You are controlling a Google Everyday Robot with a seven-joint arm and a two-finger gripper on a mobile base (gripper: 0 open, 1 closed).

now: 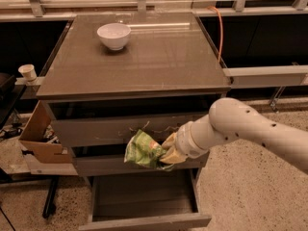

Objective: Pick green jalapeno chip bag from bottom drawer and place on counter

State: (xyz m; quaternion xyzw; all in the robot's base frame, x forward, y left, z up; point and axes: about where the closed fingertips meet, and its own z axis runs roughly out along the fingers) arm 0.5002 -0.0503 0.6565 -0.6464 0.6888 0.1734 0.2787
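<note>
The green jalapeno chip bag [143, 149] is a crinkly green foil bag held in the air in front of the middle drawer front. My gripper [167, 153] is shut on the bag's right side, at the end of the white arm coming in from the right. The bottom drawer [144, 220] stands pulled open below the bag, with its dark floor bare. The counter [144, 57] is the glossy grey-brown slab above, well over the bag.
A white bowl [114, 35] sits at the counter's back left. A scratched grey drawer front [120, 129] is under the counter. A cardboard box [41, 141] and paper cup [28, 72] are at the left. A pale shelf with metal posts [144, 1] runs behind.
</note>
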